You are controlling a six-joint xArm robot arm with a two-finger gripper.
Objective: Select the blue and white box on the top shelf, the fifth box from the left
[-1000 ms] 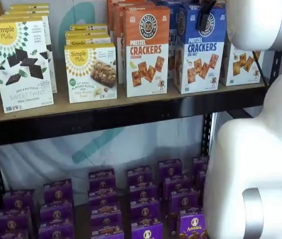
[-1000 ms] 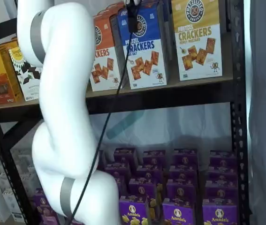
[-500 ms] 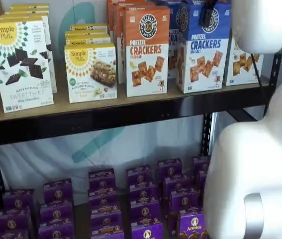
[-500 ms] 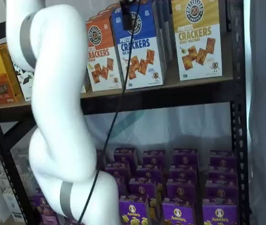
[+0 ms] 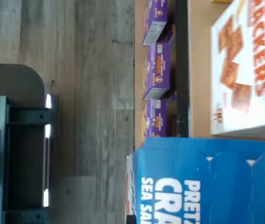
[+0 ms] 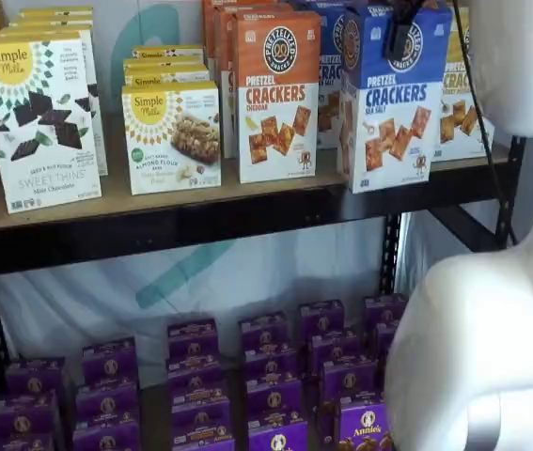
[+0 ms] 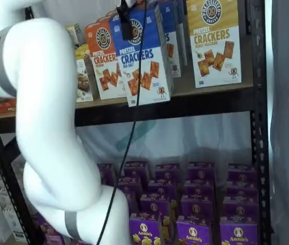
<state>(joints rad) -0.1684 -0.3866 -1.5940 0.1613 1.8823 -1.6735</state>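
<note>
1. Where the wrist view looks down, blue and white box (image 5: 202, 182) fills the near corner, lettering sideways, blue face toward the lens. Beside it, orange-and-white carton (image 5: 247, 70) on the tan board of the top shelf (image 5: 198, 70). Beyond the black rail, purple boxes (image 5: 156, 70) on the lower level, then bare grey floor (image 5: 90, 84). Dark mount with teal brackets (image 5: 15, 140) at one side. No fingers seen here.

2. In a shelf view, gripper (image 6: 399, 36) hanging from above, black fingers clamped on the upper front of the blue and white box (image 6: 393, 99). Box upright, long axis vertical, front face outward, drawn forward of its row with its base at the front rail of the top shelf (image 6: 200, 221). Orange-and-white carton (image 6: 277, 94) just beside it, apart; yellow-and-white carton (image 6: 462, 94) behind on the other side. White arm (image 6: 492, 338) bulking large in the near corner, upper link at the frame's top.

3. In a shelf view, gripper (image 7: 125, 20) closed on the box top, cable trailing down. Blue and white box (image 7: 141, 56) slightly tilted, lower edge overhanging the rail of the top shelf (image 7: 200, 102). Open air in front of it. Arm (image 7: 42, 127) bent in a tall curve alongside.
</note>
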